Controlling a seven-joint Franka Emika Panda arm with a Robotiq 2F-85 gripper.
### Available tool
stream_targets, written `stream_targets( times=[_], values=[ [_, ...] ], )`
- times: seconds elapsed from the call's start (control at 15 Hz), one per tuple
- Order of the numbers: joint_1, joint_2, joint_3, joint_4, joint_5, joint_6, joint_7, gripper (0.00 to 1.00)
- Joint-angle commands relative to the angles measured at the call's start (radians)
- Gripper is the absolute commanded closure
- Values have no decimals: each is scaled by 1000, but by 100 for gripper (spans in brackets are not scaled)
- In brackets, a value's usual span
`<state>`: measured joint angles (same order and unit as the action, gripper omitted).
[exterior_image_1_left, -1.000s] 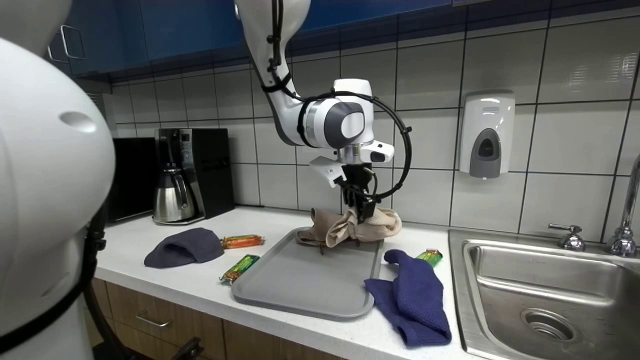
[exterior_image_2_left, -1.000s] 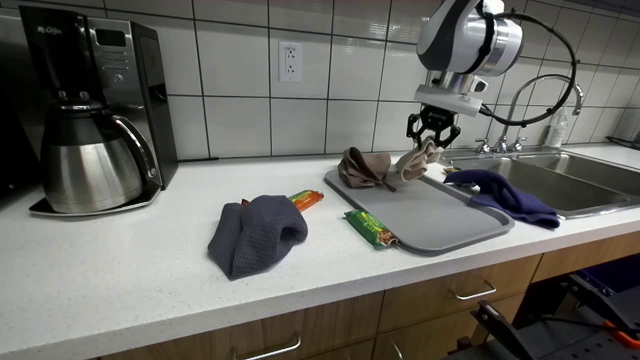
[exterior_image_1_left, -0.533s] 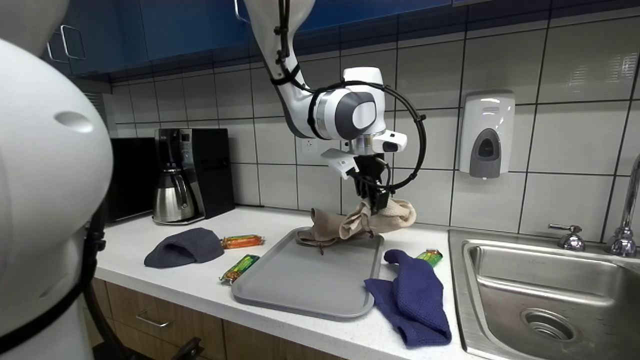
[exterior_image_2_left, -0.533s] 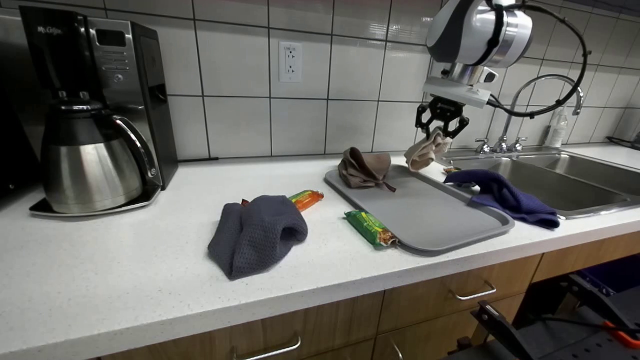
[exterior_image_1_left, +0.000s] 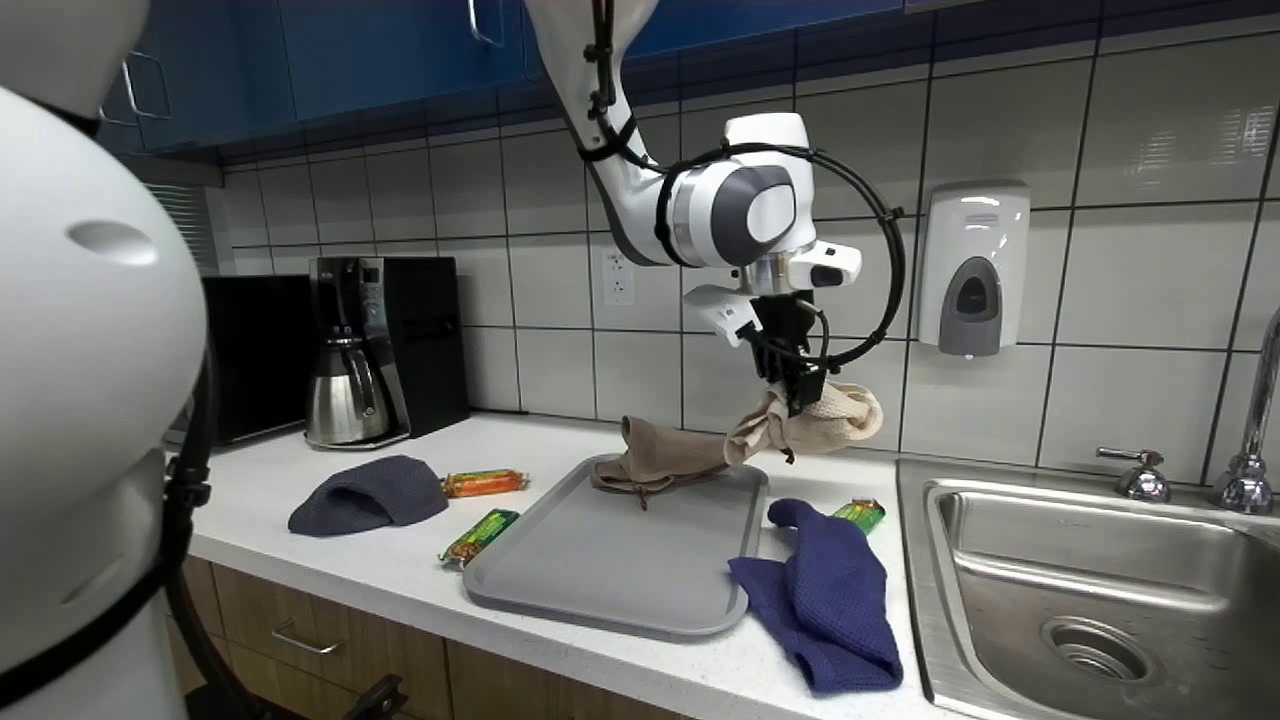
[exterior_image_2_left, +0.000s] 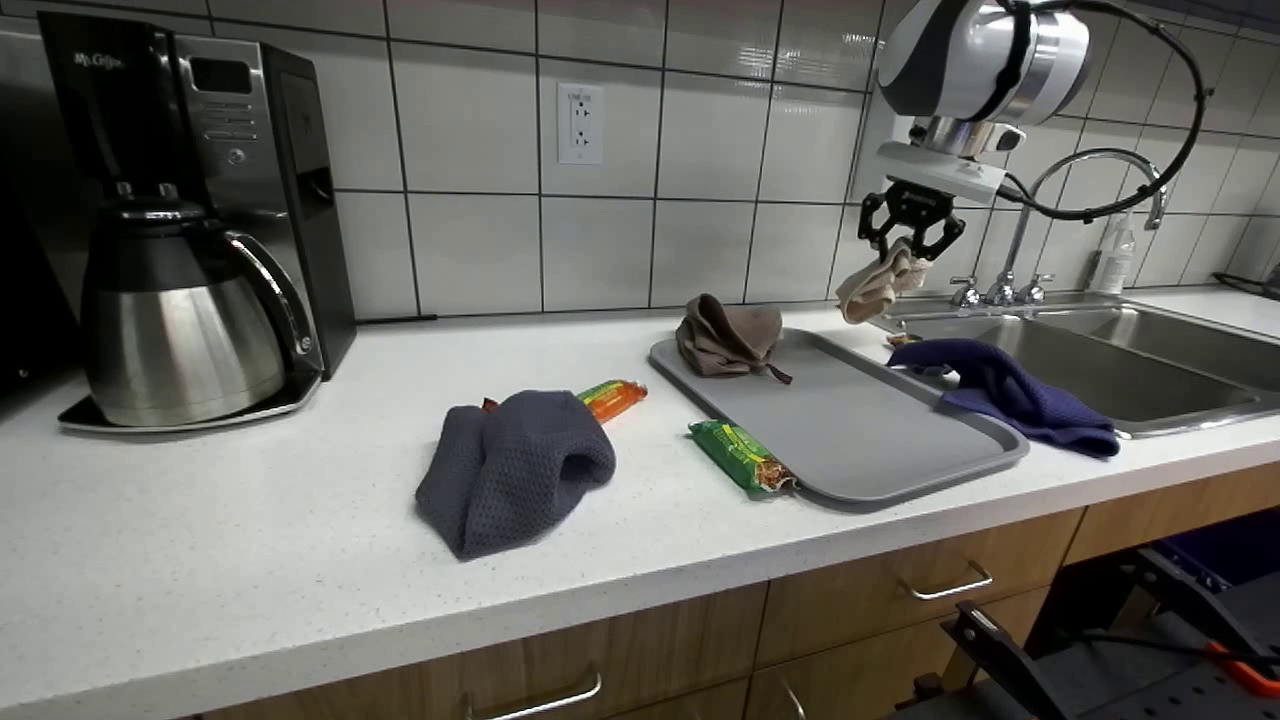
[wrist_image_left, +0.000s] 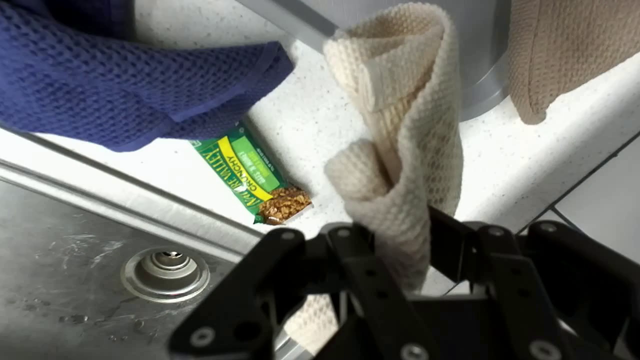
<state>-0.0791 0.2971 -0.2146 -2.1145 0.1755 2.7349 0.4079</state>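
A soft cream waffle-weave cloth, loosely rolled, is gripped by the black two-fingered gripper; it is pinched partway along, with a loose end left on either side. In both exterior views it is shown held in the air. Compared with a second ago, it has been raised and carried sideways, away from the folded brown cloth with a thin dark loop and toward the stainless-steel sink. Most of it now seems to have been brought past the edge of the flat grey rectangular tray, so the grasp is judged to be holding under the lift. The brown cloth is left unmoved at the back of the tray.

Below, near the sink, a green-and-yellow wrapped granola bar is partly covered by a crumpled blue-violet textured cloth.

Farther off, just beside the tray's opposite side, a second green-wrapped bar is seen. Beyond it, an orange-and-green wrapped bar is partly hidden by a rumpled dark-grey cloth. Farthest away, a black-and-silver coffee maker is set on the speckled white counter.
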Motion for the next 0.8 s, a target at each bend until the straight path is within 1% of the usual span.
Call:
stream_targets(
  times=[0.0,0.47,0.73],
  values=[
    [-33,51,-2,83,-3,-38,-15,95],
    [-65,164,-1,200,18,-44,-10,95],
    [-68,239,1,271,26,-42,8,95]
  ],
)
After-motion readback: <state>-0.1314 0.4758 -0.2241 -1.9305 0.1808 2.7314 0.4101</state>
